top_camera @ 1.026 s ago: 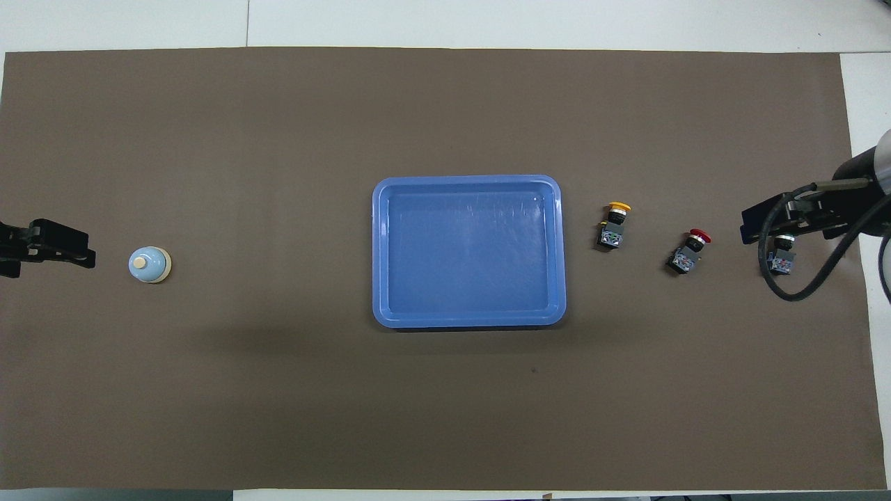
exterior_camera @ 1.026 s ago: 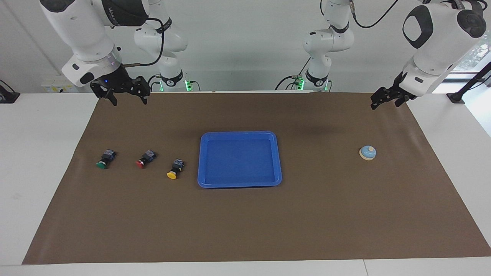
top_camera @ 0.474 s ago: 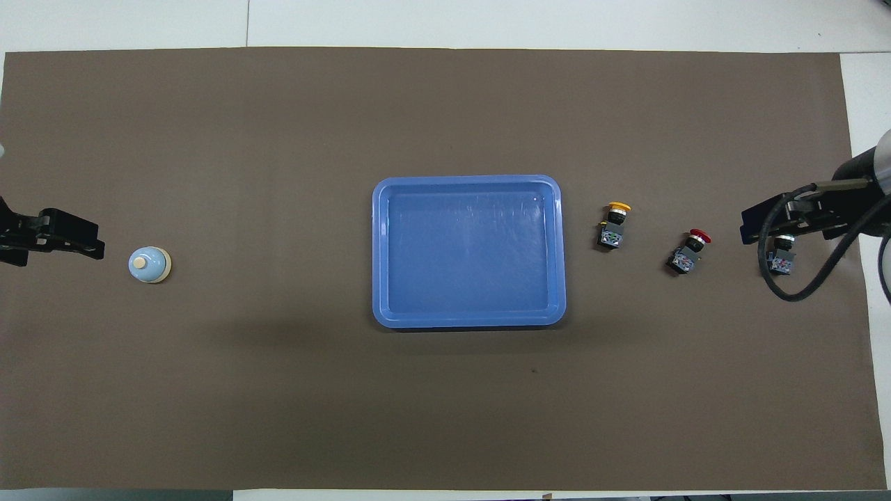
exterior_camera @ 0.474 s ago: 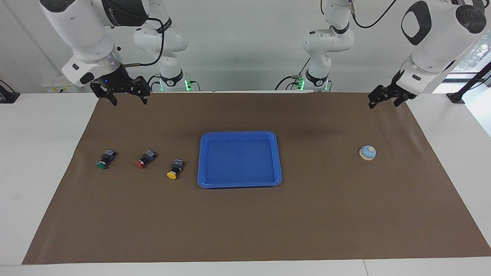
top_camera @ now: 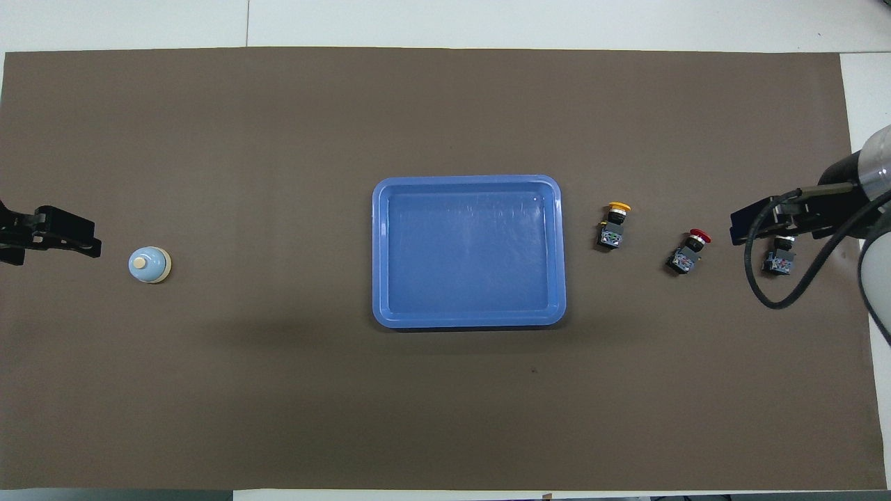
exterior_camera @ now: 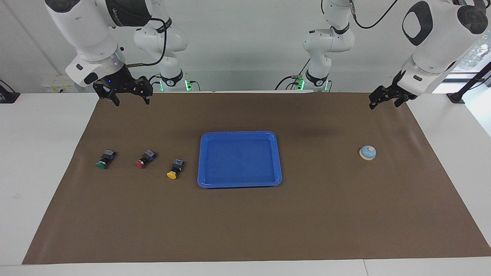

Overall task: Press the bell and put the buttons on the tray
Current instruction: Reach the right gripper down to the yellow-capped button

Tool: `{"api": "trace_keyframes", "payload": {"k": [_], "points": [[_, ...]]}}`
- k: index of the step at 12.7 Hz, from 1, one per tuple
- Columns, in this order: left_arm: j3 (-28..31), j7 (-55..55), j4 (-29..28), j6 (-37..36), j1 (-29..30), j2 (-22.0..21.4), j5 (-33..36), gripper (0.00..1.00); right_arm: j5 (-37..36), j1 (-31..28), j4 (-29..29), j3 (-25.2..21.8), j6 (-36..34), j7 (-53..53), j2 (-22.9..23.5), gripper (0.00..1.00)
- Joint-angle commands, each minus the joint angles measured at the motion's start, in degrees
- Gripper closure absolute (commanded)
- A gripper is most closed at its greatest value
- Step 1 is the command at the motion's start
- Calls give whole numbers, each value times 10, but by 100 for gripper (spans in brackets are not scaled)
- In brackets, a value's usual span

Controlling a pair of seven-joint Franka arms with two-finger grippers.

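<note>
The blue tray [exterior_camera: 239, 159] [top_camera: 468, 252] lies flat at the middle of the brown mat with nothing in it. The buttons lie in a row toward the right arm's end: yellow [exterior_camera: 176, 168] [top_camera: 613, 225] closest to the tray, then red [exterior_camera: 145, 158] [top_camera: 689, 251], then green [exterior_camera: 105, 159]. The bell [exterior_camera: 367, 152] [top_camera: 149, 264] stands alone toward the left arm's end. My right gripper [exterior_camera: 131, 100] [top_camera: 766, 223] hangs open, high in the air; from overhead it covers the green button's [top_camera: 779, 259] cap. My left gripper [exterior_camera: 383, 100] [top_camera: 62, 240] hangs open and raised, short of the bell.
The brown mat [exterior_camera: 245, 222] covers most of the white table [exterior_camera: 34, 153]. Black cable loops from the right wrist [top_camera: 779, 299] over the mat's end.
The right gripper has drifted a little toward the tray end of the button row. The left gripper has shifted slightly near the bell. Nothing on the mat has moved.
</note>
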Motion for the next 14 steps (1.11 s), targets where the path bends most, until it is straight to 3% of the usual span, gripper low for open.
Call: {"api": "trace_keyframes", "payload": {"k": [1, 3, 7, 11, 14], "points": [[8, -4, 21, -13, -16, 9, 5, 0, 12, 2, -141, 4, 119, -16, -65, 0], [7, -3, 18, 7, -17, 9, 3, 0, 12, 21, -197, 4, 179, 11, -64, 0], [8, 0, 3, 9, -10, 0, 3, 0, 1, 34, -207, 4, 271, 94, 28, 0], [8, 0, 3, 9, -10, -1, 3, 0, -35, 60, -286, 4, 418, 182, 59, 0], [8, 0, 3, 9, -10, -1, 3, 0, -37, 58, -285, 3, 483, 203, 117, 0]]}}
